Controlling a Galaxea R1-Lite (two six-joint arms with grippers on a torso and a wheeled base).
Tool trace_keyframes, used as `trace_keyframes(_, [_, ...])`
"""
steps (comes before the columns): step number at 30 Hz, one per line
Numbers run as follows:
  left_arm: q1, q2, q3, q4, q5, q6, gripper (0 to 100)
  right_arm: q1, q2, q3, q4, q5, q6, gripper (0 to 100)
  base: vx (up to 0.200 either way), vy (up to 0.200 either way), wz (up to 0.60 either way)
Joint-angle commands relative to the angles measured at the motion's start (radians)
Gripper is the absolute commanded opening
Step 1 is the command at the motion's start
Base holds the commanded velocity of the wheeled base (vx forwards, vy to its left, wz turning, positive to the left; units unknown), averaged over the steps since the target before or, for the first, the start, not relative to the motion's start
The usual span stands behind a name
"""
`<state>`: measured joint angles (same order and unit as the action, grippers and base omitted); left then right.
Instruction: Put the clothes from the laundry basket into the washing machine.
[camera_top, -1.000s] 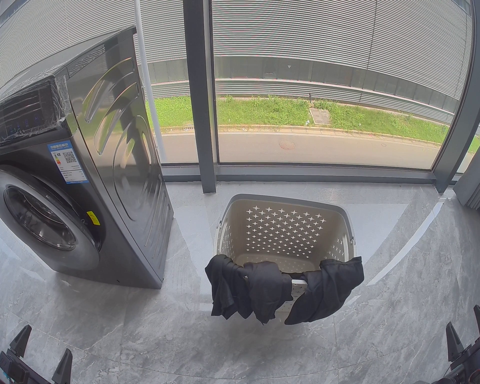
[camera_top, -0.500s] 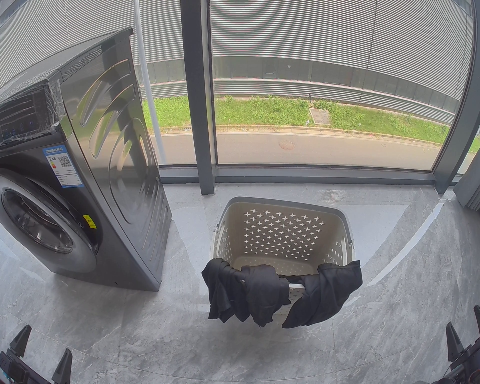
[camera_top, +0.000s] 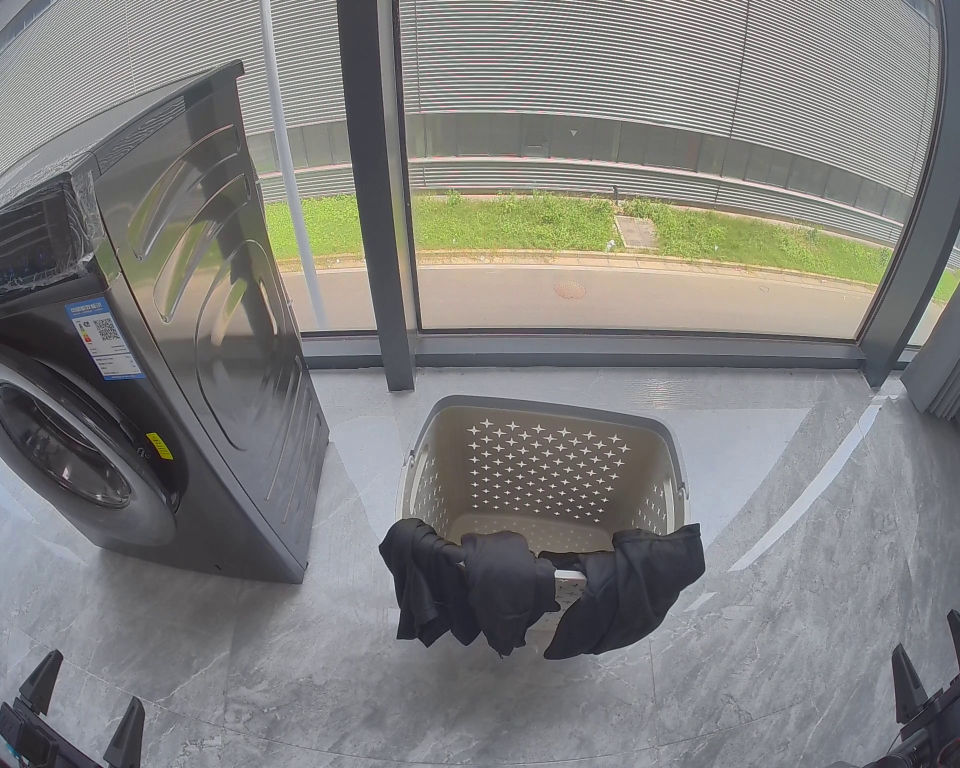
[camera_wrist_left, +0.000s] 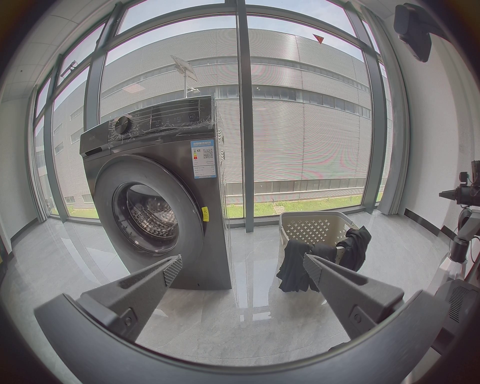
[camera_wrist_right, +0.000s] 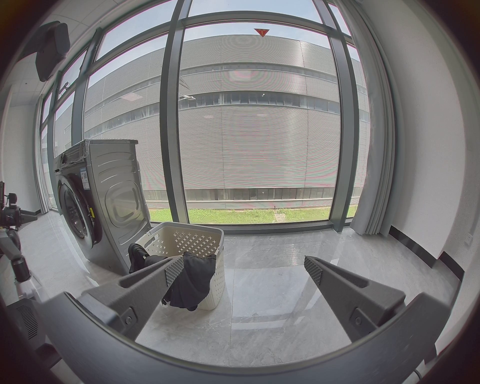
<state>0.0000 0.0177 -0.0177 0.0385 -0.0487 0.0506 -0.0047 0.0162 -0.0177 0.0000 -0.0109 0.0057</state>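
Approach step: both claws spread wide, holding nothing.
Washing machine (camera_top: 200, 330) on the left, no cloth seen in its drum; left claw (camera_top: 92, 685) low in front. Basket (camera_top: 545, 410) in the centre, bottom bare, dark clothes (camera_top: 470, 590) draped over its near rim. Pinch at the rim fold and lift clear before swinging left. Right claw (camera_top: 928, 640) well apart.

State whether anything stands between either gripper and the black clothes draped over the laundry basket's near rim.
Nothing visible does. Only bare floor lies between the left gripper, the right gripper and the black clothes hanging over the near rim of the laundry basket. The washing machine stands off to the left.
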Motion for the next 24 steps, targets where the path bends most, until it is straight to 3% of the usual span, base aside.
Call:
trace_keyframes(1, [0.000, -0.018, 0.018, 0.000, 0.000, 0.000, 100, 0.000, -0.016, 0.018, 0.000, 0.000, 0.000, 100, 0.000, 0.000, 0.00])
trace_keyframes(7, [0.000, -0.018, 0.018, 0.000, 0.000, -0.002, 100, 0.000, -0.016, 0.018, 0.000, 0.000, 0.000, 100, 0.200, 0.000, 0.00])
trace_keyframes(24, [0.000, -0.018, 0.018, 0.000, -0.002, 0.000, 100, 0.000, -0.016, 0.018, 0.000, 0.000, 0.000, 100, 0.000, 0.000, 0.00])
